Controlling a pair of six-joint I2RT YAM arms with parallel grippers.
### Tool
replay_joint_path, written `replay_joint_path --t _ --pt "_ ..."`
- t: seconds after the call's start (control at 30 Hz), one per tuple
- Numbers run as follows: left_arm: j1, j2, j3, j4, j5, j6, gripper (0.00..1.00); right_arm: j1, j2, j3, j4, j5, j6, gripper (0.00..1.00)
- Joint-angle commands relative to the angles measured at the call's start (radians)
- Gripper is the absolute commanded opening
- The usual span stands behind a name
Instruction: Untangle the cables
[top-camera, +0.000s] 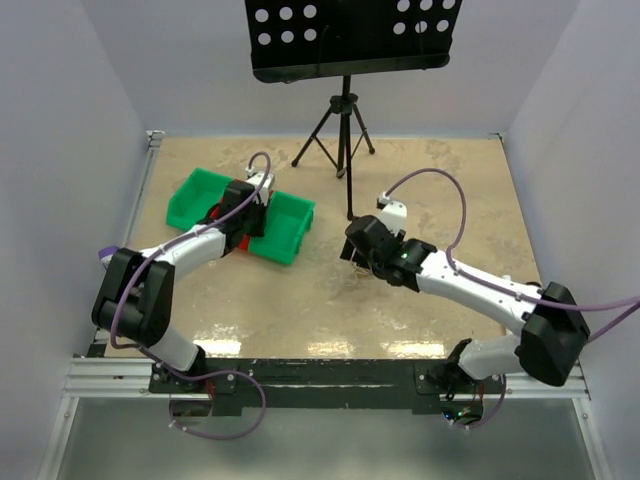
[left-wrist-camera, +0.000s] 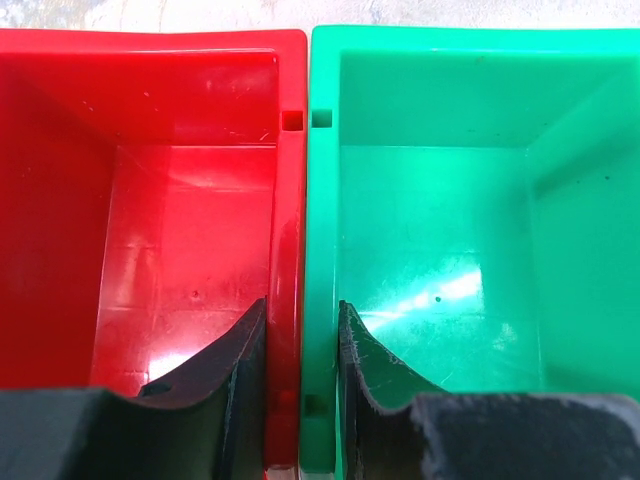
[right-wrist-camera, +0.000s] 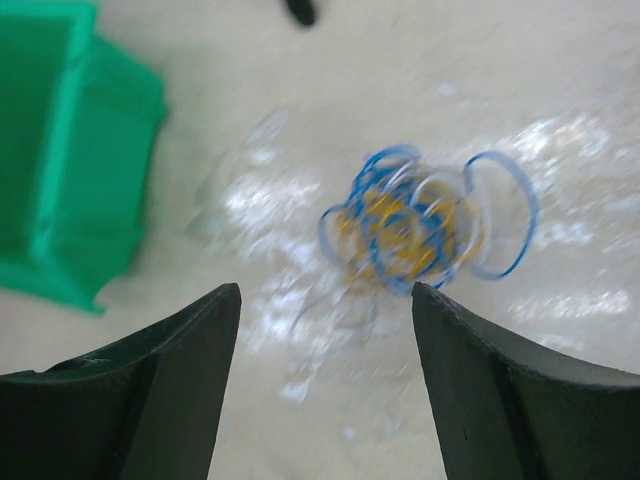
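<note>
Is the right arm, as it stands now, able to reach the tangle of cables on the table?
Probably yes. The right arm hangs over the cables with its jaws open, and only bare table lies between them. The green bin stands off to one side.

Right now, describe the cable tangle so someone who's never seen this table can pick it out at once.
On the tan table, right of the green bin in the right wrist view, the cable tangle lies on bare surface just beyond the open right claw. Unlike the solid bin, it is a blurred knot of thin blue, yellow-orange and whitish loops.
</note>
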Motion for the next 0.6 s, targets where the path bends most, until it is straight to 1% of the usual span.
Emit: replay_joint_path --t 0.0,0.03,0.13,0.23,0.37,0.47,0.57 --pt "-0.011 -0.064 -0.051 -0.007 -0.056 -0.065 0.02 -0.106 0.100 0.044 0.091 0.082 -0.141 0.74" --pt "-0.017 -0.070 -0.056 0.028 -0.059 -0.074 0.02 -0.128 0.141 0.052 0.110 0.082 -0.158 0.74" --pt "-0.052 -0.075 -0.044 0.016 -0.064 -0.113 0.02 -0.172 0.224 0.055 0.160 0.064 -0.198 0.75" --pt "-0.097 -0.076 -0.048 0.013 -0.065 -0.145 0.02 -0.192 0.276 0.025 0.205 0.038 -0.201 0.74" --pt "-0.129 -0.058 -0.061 0.022 -0.062 -0.177 0.02 -0.194 0.252 -0.084 0.294 -0.059 -0.170 0.71" --pt "-0.134 -0.032 -0.064 0.025 -0.052 -0.205 0.02 -0.191 0.212 -0.172 0.360 -0.132 -0.157 0.65" --pt "-0.135 -0.010 -0.065 0.039 -0.038 -0.229 0.02 -0.169 0.175 -0.250 0.386 -0.208 -0.121 0.59"
